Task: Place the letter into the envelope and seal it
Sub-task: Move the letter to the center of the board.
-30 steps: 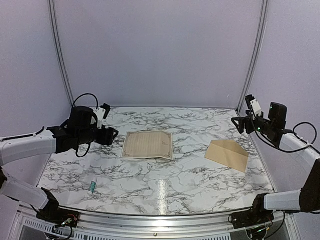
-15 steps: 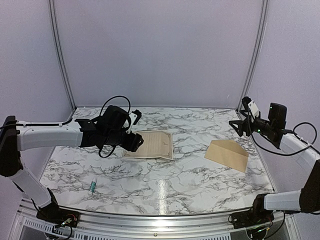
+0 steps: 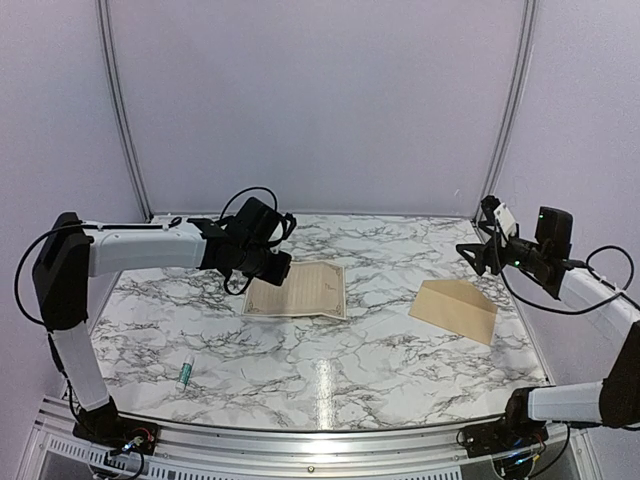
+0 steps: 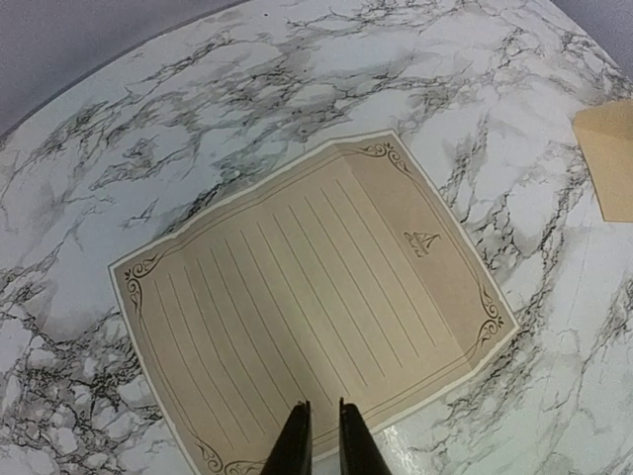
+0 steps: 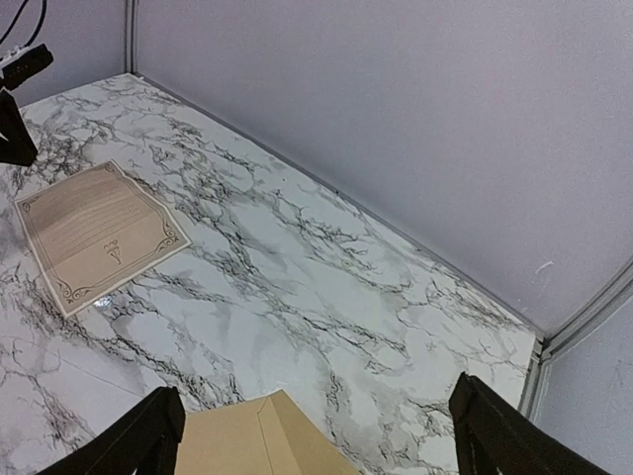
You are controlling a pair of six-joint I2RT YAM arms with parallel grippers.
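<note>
The letter point(image 3: 297, 289) point(image 4: 307, 307), a cream sheet with a dark ornamental border and ruled lines, lies flat face up at the table's centre-left. My left gripper point(image 3: 272, 270) point(image 4: 319, 435) hovers over the letter's left edge, its jaws drawn almost together with only a slim gap and nothing between them. The tan-brown envelope point(image 3: 455, 309) point(image 5: 257, 440) lies flat at the right, and one corner of it shows in the left wrist view point(image 4: 608, 158). Raised above the envelope's far right side, my right gripper point(image 3: 476, 250) point(image 5: 316, 388) stands wide open and empty.
A small white and green tube point(image 3: 184, 374) lies near the front left of the marble table point(image 3: 330, 370). Lilac walls with metal corner posts point(image 3: 512, 110) close in the back and sides. The letter point(image 5: 99, 233) also shows far left in the right wrist view.
My left arm has swung right from the table's left edge to over the letter's left edge, and its jaws have closed from wide to nearly together. The right arm has barely moved.
</note>
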